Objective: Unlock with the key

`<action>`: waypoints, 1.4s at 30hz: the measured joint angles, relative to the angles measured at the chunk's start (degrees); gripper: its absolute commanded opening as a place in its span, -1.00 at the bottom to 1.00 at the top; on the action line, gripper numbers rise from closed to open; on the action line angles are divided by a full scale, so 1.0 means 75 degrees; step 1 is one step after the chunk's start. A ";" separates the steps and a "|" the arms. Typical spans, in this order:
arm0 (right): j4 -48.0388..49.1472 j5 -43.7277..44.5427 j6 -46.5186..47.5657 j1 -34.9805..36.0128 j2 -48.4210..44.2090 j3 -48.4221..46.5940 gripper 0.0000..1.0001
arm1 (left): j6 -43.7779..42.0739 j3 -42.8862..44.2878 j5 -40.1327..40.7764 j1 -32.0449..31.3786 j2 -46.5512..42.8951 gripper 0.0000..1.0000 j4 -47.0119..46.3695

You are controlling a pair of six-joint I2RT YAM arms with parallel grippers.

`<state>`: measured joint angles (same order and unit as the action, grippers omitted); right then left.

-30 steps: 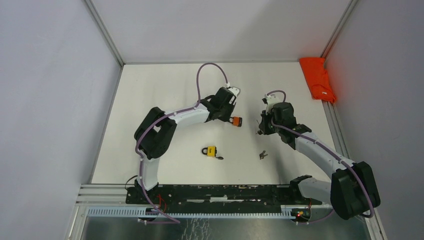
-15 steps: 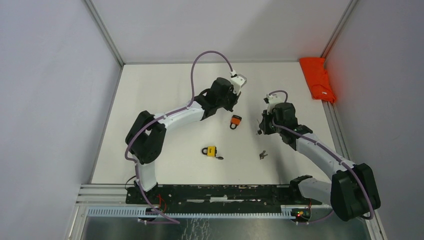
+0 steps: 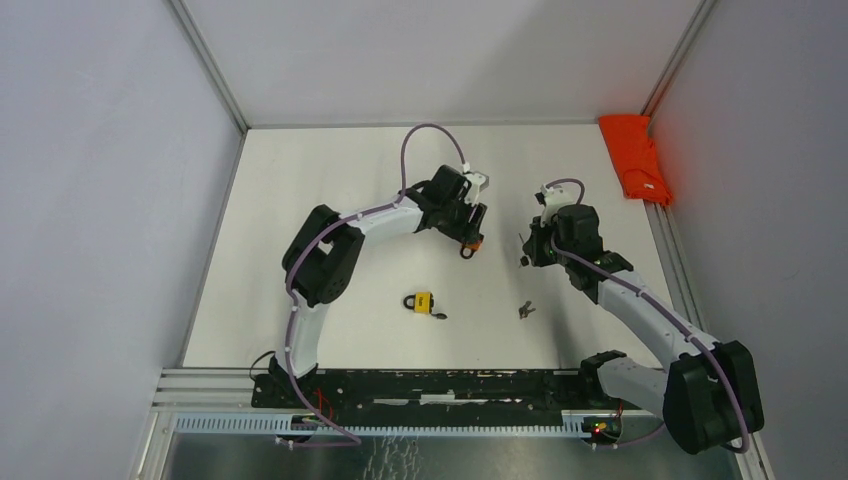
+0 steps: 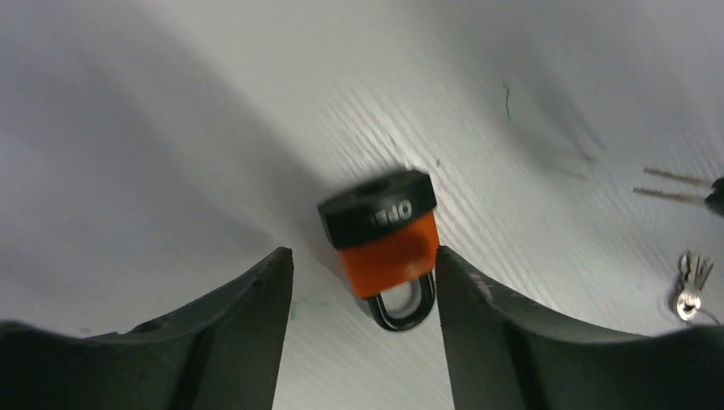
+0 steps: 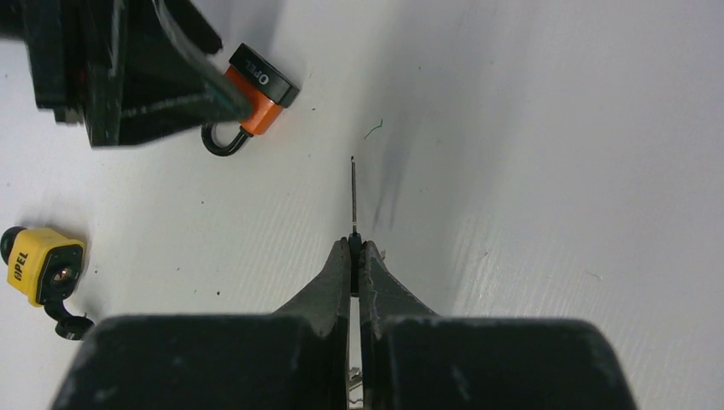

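White surface [image 3: 330,200], walled on three sides. Red cloth [image 3: 632,155] at 2 o'clock at the far edge, not involved.

Left arm [image 3: 330,250] reaches to centre. Left hand [image 3: 470,230] has its fingers [image 4: 256,299] apart and straddles the orange padlock [image 4: 384,252]. The lock touches or nearly touches one finger, with a clear gap to the other, so it isn't clamped. Likely placed to close on the body and steady it for the key.

Right arm [image 3: 640,300] comes in from 5 o'clock. Right hand [image 5: 357,248] is pinched together on the key [image 5: 352,192], held by the head so the whole blade stays free for insertion.

Orange padlock lies flat on the surface just past centre. In the top view its long axis runs roughly 1 to 7 o'clock, shackle toward 7, black end toward 1.

Key blade points to 12 o'clock in the right wrist view, long axis straight out from the fingers. The padlock sits at 10 o'clock of the tip, apart from it. Blade and lock axis look misaligned, so one must turn.

Yellow padlock [image 3: 423,301] lies at 7 o'clock of the orange one, untouched. Spare keys [image 3: 525,310] lie loose nearby.
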<state>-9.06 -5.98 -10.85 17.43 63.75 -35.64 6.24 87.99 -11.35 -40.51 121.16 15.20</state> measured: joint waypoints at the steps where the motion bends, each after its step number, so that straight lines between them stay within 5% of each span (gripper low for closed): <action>1: -0.0009 -0.0003 0.0000 0.0003 -0.0020 0.0000 -1.00 | 0.0070 -0.0125 -0.0122 -0.0003 0.0000 0.48 0.0020; 17: -0.0143 -0.0149 -0.0006 -0.0006 -0.0300 0.0044 -1.00 | 0.0597 -0.0417 -0.1259 0.0055 0.0032 0.57 -0.0210; 29: -0.0137 -0.0149 -0.0009 -0.0015 -0.0379 0.0236 -1.00 | 0.0749 -0.0114 -0.1081 0.0143 0.0341 -0.05 -0.0213; 31: -0.0137 -0.0149 -0.0009 -0.0017 -0.0379 0.0262 -1.00 | 0.0755 -0.0134 -0.1067 0.0152 0.0347 -0.28 -0.0227; 34: -0.0119 -0.0149 -0.0009 -0.0029 -0.0402 0.0315 -1.00 | 0.0880 -0.0178 -0.1218 0.0172 0.0329 -0.93 -0.0341; 42: -0.0114 -0.0146 -0.0038 -0.0050 -0.0423 0.0443 -1.00 | 0.1247 -0.0417 -0.1425 0.0134 0.0085 -0.96 -0.0839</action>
<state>-9.91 -7.07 -11.14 17.06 60.58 -32.32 15.59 84.86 -22.04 -39.51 121.80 8.91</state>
